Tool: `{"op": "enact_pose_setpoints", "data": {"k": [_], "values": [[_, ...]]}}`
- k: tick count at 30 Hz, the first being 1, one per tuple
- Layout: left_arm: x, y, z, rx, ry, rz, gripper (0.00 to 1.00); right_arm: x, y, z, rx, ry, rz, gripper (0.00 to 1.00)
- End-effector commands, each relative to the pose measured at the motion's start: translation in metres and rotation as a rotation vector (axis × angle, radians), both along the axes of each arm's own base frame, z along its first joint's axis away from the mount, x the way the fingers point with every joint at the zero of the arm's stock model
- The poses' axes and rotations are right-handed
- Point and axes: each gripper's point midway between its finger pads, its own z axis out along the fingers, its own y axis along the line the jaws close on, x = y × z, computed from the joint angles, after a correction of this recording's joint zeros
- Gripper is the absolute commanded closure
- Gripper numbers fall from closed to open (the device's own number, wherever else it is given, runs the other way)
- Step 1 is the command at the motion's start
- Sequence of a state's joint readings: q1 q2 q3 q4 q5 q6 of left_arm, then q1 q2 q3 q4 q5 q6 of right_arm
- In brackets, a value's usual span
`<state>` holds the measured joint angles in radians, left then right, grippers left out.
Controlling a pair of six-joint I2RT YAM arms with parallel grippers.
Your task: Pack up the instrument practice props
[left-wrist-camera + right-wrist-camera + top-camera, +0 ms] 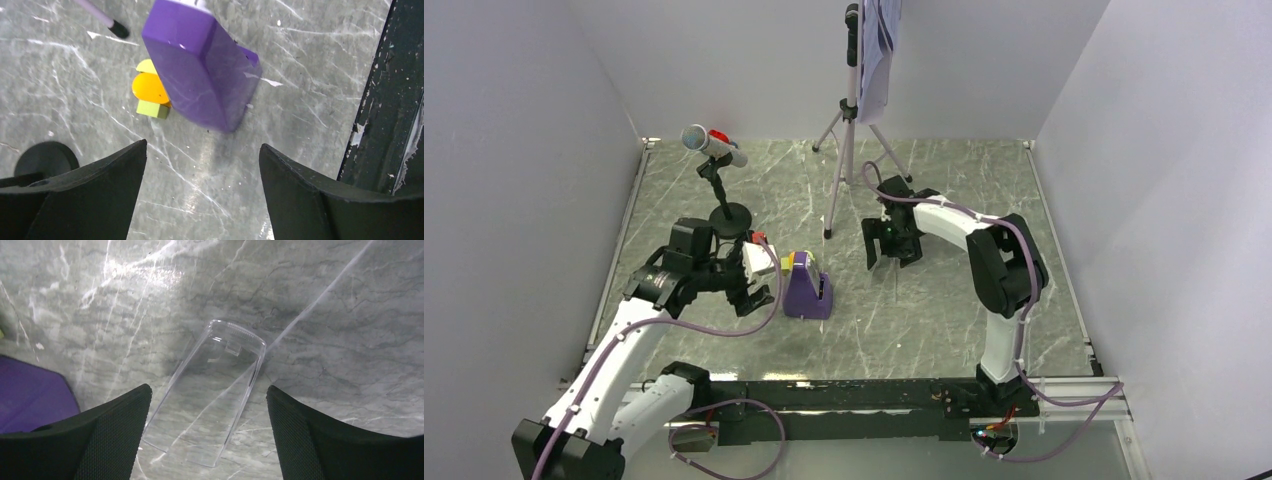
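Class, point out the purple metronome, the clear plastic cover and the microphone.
purple metronome [197, 75], left wrist view, broad sloping face.
clear plastic cover [205, 397], right wrist view, flat middle.
microphone [694, 137], top external view, silver head.

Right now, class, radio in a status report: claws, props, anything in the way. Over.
Left claw open, empty, near purple wedge metronome. Right claw open, empty, over clear plastic cover lying flat. Small orange-and-yellow-green block close beside metronome.

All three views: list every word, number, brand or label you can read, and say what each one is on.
No text can be read in any view.
Pages: too small and too far off to read any print.
Metronome: plain purple sides, no lettering shows.
Clear cover: no marking visible.
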<state>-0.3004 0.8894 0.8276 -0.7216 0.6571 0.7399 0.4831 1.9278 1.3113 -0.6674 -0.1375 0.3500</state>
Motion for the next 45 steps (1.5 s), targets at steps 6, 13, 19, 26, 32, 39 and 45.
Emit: {"op": "enact_pose_setpoints", "data": {"k": [6,13,19,26,32,39,45], "values": [[-0.003,0.003,-0.010,0.003,0.038,0.004,0.15,-0.043,-0.009,-0.037,-0.175,0.148,-0.117,0.30],[0.000,0.004,-0.007,-0.012,0.032,0.027,0.15,-0.051,-0.005,-0.058,-0.217,0.175,-0.025,0.44],[-0.005,0.006,-0.018,-0.021,0.052,0.035,0.14,-0.034,0.019,-0.044,-0.101,0.106,0.146,0.70],[-0.005,0.002,-0.017,-0.046,0.057,0.034,0.14,-0.030,0.030,-0.026,0.006,0.061,0.296,1.00],[-0.010,-0.002,-0.012,-0.104,0.087,0.032,0.14,-0.029,0.043,0.008,0.159,-0.159,0.437,1.00],[0.000,0.008,0.012,-0.086,0.042,0.080,0.13,-0.044,0.056,0.084,0.405,-0.392,0.587,1.00],[0.008,0.010,0.038,-0.086,-0.004,0.084,0.12,-0.053,0.062,0.168,0.513,-0.547,0.691,1.00]]}}
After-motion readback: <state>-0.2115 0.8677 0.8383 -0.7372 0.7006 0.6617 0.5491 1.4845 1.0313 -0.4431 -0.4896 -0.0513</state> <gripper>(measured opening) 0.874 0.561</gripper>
